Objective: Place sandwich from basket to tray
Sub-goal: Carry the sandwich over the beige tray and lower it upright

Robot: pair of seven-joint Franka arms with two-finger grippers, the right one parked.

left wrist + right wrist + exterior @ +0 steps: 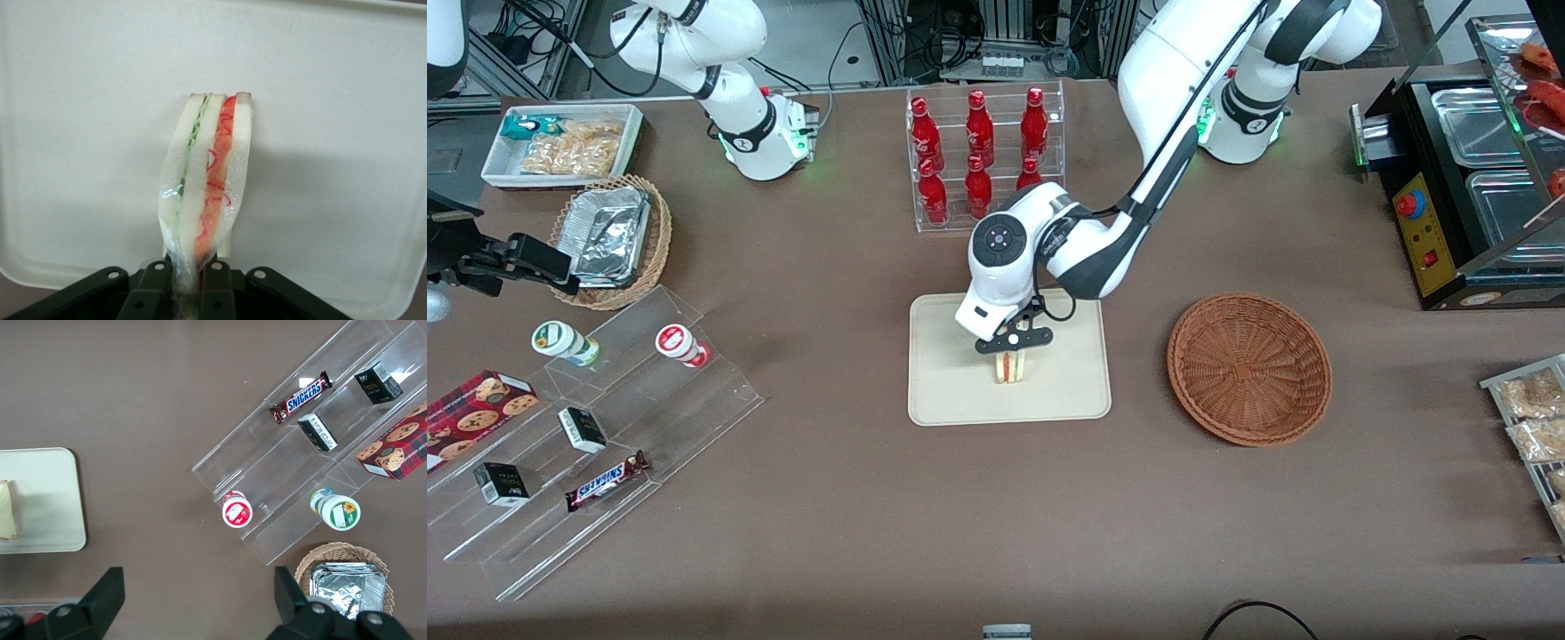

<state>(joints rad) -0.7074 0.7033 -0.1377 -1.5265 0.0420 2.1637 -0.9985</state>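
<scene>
The sandwich (1009,366) is a wrapped white wedge with red and green filling stripes. It stands upright over the middle of the beige tray (951,391). My left gripper (1014,345) is right above it and shut on its top edge. In the left wrist view both fingers (155,283) pinch the wrapped sandwich (208,180) with the tray (80,133) close beneath it; I cannot tell whether it touches the tray. The reddish-brown basket (1249,369) lies empty beside the tray, toward the working arm's end. The right wrist view shows the tray's corner (47,513) and the sandwich (8,510).
A clear rack of red bottles (983,151) stands just farther from the front camera than the tray. A clear stepped shelf with snacks (596,427), a tan basket of foil containers (609,236) and a white bin (560,142) lie toward the parked arm's end. A black food warmer (1458,178) stands past the basket.
</scene>
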